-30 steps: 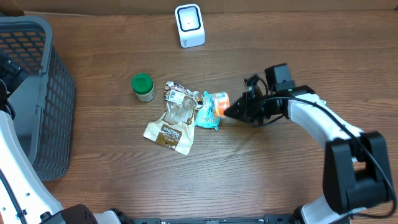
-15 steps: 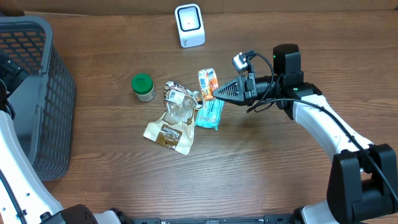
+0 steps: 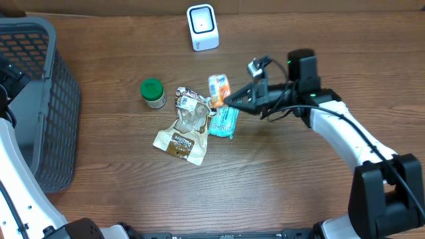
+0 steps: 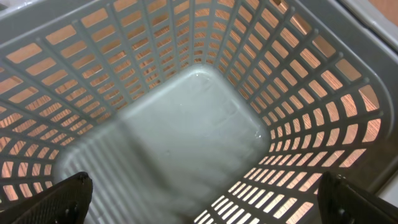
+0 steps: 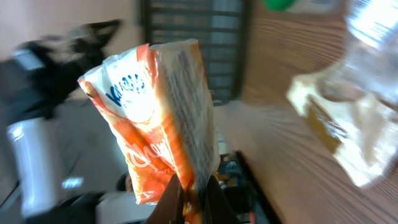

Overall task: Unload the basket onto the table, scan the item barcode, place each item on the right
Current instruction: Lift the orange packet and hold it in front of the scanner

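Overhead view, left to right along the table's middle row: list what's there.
grey basket → green-lidded jar → brown pouch → orange packet, pinched in the right fingers → right arm

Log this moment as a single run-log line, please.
right gripper: shut on orange packet, held above table | left gripper: open, over grey basket | white scanner: packet not yet there

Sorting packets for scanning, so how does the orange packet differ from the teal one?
The orange packet is pinched in the right gripper; the teal packet is ungripped. The orange packet hangs above the table; the teal packet lies flat on it. Both are small pouches.
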You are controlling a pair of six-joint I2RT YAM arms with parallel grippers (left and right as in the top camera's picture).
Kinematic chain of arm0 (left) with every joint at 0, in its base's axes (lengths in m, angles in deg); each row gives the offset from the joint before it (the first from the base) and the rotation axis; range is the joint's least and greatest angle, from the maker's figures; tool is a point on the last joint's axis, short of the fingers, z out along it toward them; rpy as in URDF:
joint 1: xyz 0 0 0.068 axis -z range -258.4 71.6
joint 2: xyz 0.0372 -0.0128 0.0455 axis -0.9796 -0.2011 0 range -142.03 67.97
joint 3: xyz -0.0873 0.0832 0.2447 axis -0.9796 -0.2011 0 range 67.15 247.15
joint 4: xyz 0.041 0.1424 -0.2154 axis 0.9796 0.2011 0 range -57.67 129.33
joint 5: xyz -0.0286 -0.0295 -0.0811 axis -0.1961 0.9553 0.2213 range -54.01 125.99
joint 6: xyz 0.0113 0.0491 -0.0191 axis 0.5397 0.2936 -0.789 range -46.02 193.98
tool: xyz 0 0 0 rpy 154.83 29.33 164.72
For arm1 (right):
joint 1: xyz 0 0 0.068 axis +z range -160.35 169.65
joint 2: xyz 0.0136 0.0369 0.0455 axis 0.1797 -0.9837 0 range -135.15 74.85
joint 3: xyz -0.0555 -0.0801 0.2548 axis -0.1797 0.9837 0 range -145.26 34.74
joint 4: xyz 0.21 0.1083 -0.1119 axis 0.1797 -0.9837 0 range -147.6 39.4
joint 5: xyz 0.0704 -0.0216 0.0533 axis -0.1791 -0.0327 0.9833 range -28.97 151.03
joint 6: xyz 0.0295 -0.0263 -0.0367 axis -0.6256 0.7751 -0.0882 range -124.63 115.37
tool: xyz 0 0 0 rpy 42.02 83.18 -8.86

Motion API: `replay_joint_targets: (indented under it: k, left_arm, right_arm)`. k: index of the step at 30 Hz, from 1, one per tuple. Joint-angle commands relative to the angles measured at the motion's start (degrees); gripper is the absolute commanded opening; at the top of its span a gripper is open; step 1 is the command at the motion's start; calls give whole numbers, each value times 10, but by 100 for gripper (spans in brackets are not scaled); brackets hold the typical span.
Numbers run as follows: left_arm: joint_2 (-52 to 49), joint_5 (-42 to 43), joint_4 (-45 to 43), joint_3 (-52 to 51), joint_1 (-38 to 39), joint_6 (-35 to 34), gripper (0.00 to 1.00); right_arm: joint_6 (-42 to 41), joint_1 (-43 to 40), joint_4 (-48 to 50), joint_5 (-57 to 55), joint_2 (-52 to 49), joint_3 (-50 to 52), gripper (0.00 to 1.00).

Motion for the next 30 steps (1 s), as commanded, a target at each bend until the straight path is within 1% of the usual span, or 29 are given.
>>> replay_joint_targets:
  k: [1, 2, 4, 7, 9, 12, 15, 16, 21, 23, 27, 29, 30]
  left_arm:
    - [-2, 2, -2, 11, -2, -12, 100]
    - [-2, 2, -2, 11, -2, -12, 100]
    - [-2, 2, -2, 11, -2, -12, 100]
    - [-2, 2, -2, 11, -2, -12, 100]
    - [-2, 2, -2, 11, -2, -12, 100]
    - [-2, 2, -2, 11, -2, -12, 100]
    - [-2, 2, -2, 11, -2, -12, 100]
    - [-2, 2, -2, 11, -2, -12, 100]
    - [-2, 2, -2, 11, -2, -12, 100]
    - [-2, 2, -2, 11, -2, -12, 100]
    - [-2, 2, -2, 11, -2, -12, 100]
    - [-2, 2, -2, 11, -2, -12, 100]
    - [-2, 2, -2, 11, -2, -12, 100]
  right_arm:
    - [79, 45, -97, -217, 10, -5, 4]
    - [87, 55, -139, -278, 10, -5, 4]
    - [99, 65, -193, -349, 10, -8, 4]
    - [119, 69, -278, -421, 10, -33, 4]
    - [138, 69, -343, -474, 10, -74, 4]
    - [139, 69, -438, -572, 10, -172, 4]
    - [139, 69, -492, -634, 9, -275, 4]
    - [139, 70, -509, -669, 4, -330, 4]
    - [139, 82, -518, -784, -49, -487, 4]
    - [144, 92, -503, -853, -100, -558, 4]
    - [172, 108, -466, -911, -182, -643, 4]
    - [178, 120, -439, -949, -218, -668, 4]
    - [196, 128, -414, -970, -232, -672, 4]
